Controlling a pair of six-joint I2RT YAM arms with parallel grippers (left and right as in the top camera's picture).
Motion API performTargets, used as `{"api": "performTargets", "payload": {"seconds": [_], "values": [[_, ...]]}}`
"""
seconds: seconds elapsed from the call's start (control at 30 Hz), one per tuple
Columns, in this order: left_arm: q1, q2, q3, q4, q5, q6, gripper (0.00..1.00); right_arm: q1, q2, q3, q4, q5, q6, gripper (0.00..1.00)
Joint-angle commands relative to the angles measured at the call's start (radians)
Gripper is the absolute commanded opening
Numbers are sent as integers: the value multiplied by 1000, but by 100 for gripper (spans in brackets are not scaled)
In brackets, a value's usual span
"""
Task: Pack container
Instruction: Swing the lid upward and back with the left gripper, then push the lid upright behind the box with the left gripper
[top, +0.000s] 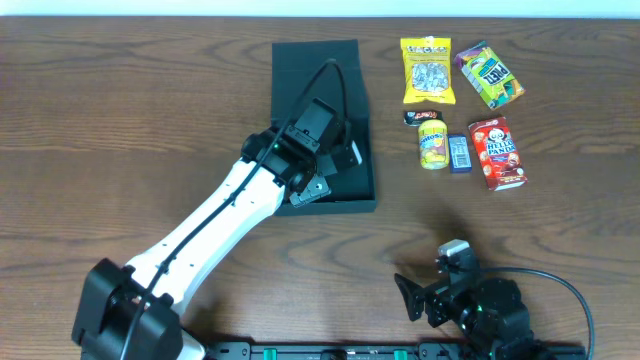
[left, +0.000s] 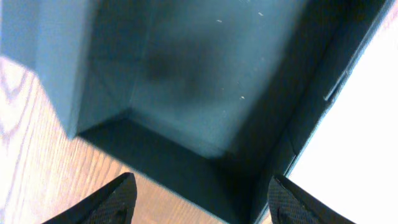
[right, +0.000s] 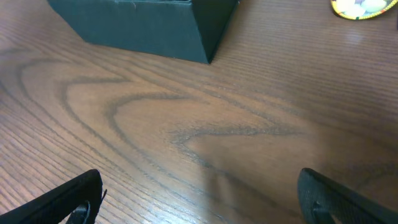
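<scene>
Where the counter (top: 120, 120) is seen from overhead, the box (top: 310, 70) lies as a long, matte, teal-black rectangle with its top open. The white left arm (top: 215, 220) reaches in from the box's near-left side, and its dark wrist covers the box's middle. A loose group of snacks sits just right of the box: a yellow bag (top: 427, 70), a green pack (top: 489, 74), a red carton (top: 497, 152), a round yellow tin (top: 432, 143), a blue bar (top: 459, 153) and a small dark packet (top: 416, 117). The right arm (top: 470, 300) rests well to the near-right of the box.

The left wrist view looks inside the box (left: 205, 74). It shows smooth dark walls meeting at a corner, a few pale specks on them, and the counter's wood grain outside the wall. The left jaws stand wide apart above the box's rim, with nothing between them.

The right wrist view alone shows the box (right: 143, 25) from the side, with a sharp outer corner standing on the wood and the tin's edge (right: 364, 7) beyond. The right jaws are fully spread and empty, and bare counter lies between them and the box.
</scene>
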Motion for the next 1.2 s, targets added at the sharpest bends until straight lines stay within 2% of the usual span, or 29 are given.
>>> {"api": "performTargets", "payload": {"seconds": [0.0, 0.1, 0.3, 0.4, 0.6, 0.93, 1.17], "values": [[19, -12, 21, -5, -19, -172, 67, 5, -5, -5, -2, -1, -14, 99], [65, -11, 21, -3, -19, -338, 58, 5, -5, -5, -2, -1, -15, 99], [200, -8, 19, -4, -25, -721, 55, 5, -5, -5, -2, -1, -15, 99], [235, 5, 19, -4, -24, -816, 54, 5, -5, -5, -2, -1, -14, 99], [245, 62, 19, 18, 53, -841, 49, 5, -5, -5, -2, -1, -15, 99], [244, 183, 19, 42, 82, -873, 49, 5, -5, -5, -2, -1, -15, 99], [244, 257, 19, 59, 91, -868, 38, 5, -5, -5, -2, -1, -15, 99]]}}
